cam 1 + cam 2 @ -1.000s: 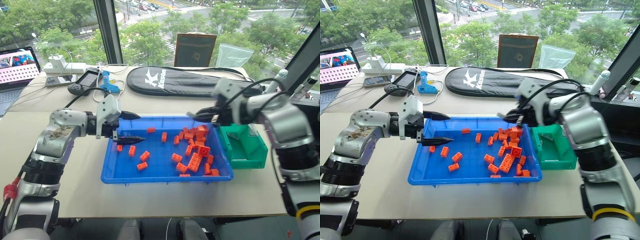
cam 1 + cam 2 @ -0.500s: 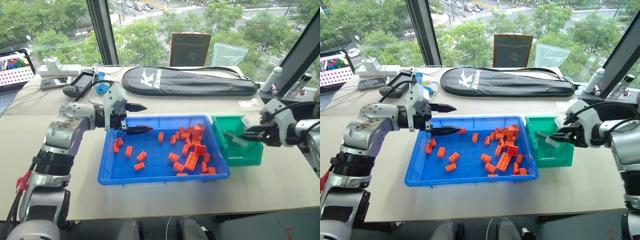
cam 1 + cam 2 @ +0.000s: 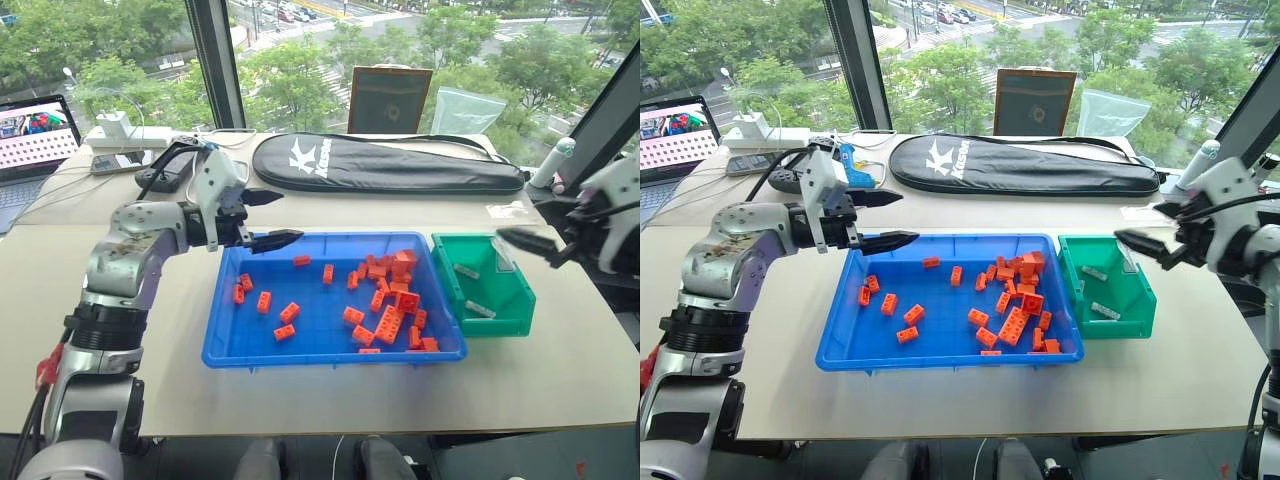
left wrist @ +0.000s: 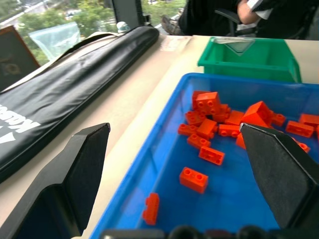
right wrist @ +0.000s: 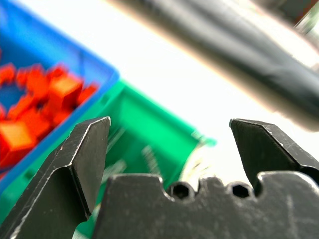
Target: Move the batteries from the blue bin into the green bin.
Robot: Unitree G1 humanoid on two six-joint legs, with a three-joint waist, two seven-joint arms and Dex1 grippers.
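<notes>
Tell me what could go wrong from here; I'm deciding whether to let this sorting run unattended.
1. At least three batteries lie in the green bin; the blue bin shows a heap of orange bricks that could hide more, so the job may be called finished too early.
2. The open left gripper hangs at the blue bin's far corner and may grab a brick instead.
3. The open right gripper hangs beside the light green bin and could knock it.

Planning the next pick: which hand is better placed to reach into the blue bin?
Left: left hand hangs open over the blue bin's far rim; right hand sits beyond the green bin.
</notes>
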